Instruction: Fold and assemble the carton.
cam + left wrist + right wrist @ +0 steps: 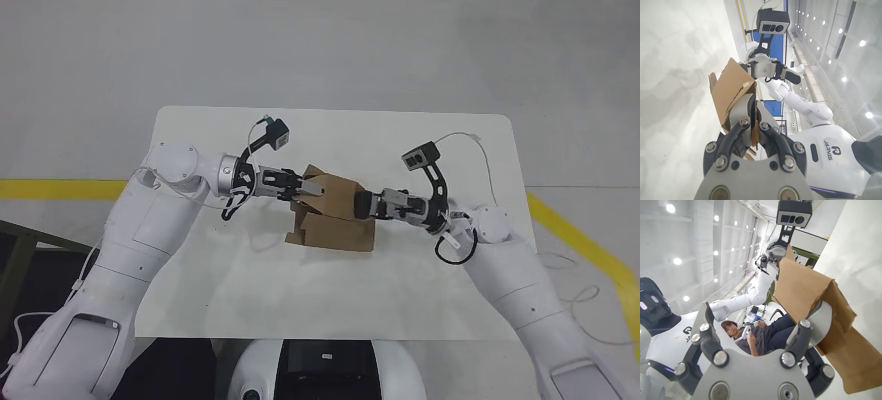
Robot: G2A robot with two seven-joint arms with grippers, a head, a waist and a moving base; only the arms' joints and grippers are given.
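Observation:
A brown cardboard carton (335, 212), partly folded, is held in the air above the middle of the white table (420, 290). My left gripper (312, 187) is at its upper left corner. In the left wrist view that gripper (753, 106) is shut on an upright flap edge of the carton (728, 94). My right gripper (356, 203) is at the carton's right side. In the right wrist view it (763, 311) stands open, with one finger (821, 311) pressed against the carton (798, 285) under a torn flap and the other finger (706, 311) free in the air.
A thin white cable (483, 152) arcs above the table at the back right. Bare table surface spreads in front of the carton and to both sides. Yellow floor tape (60, 188) runs past the table's left and right edges.

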